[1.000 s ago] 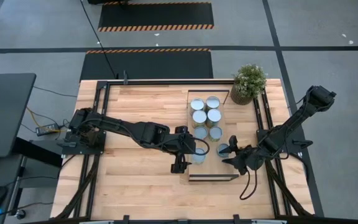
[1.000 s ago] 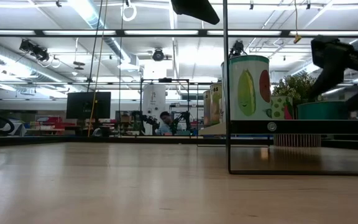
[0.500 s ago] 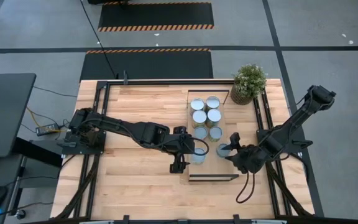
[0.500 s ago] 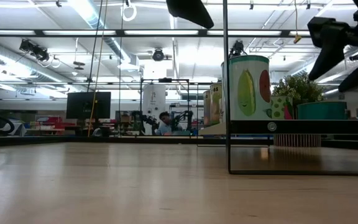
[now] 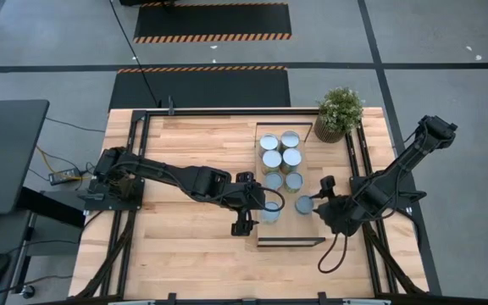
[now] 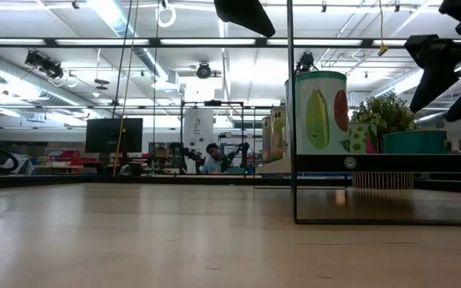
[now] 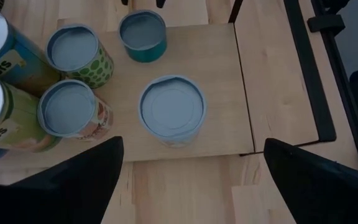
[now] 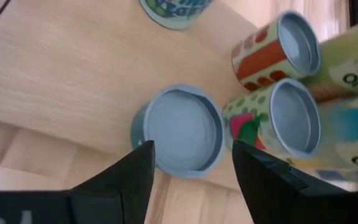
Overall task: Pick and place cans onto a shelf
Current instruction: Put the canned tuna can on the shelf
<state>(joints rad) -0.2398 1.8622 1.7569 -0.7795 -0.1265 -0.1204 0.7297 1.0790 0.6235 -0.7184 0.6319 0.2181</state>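
Cans (image 5: 280,159) stand clustered on the shelf (image 5: 289,240), a light-wood board with a thin dark frame lying on the right half of the table (image 5: 185,169). Seen from above, two columns of pale-topped cans run from the far end of the shelf toward its middle. Two more cans stand nearer: the left can (image 5: 270,212) and the right can (image 5: 304,204), set slightly apart from each other.

The left gripper (image 5: 246,206) hovers just left of the left can, its fingers spread wide and holding nothing. From its wrist camera, that can (image 7: 172,110) shows between the two dark fingers (image 7: 73,183), apart from both.

The right gripper (image 5: 324,193) sits just right of the right can, fingers only partly open and empty. In its wrist camera the teal-sided can (image 8: 180,131) lies between the fingertips (image 8: 129,168) without touching them.

A plant (image 5: 339,112) stands on the table's far right corner, just beyond the shelf's far end. In the low view, a can printed with fruit shapes (image 6: 321,114) stands on the raised shelf.
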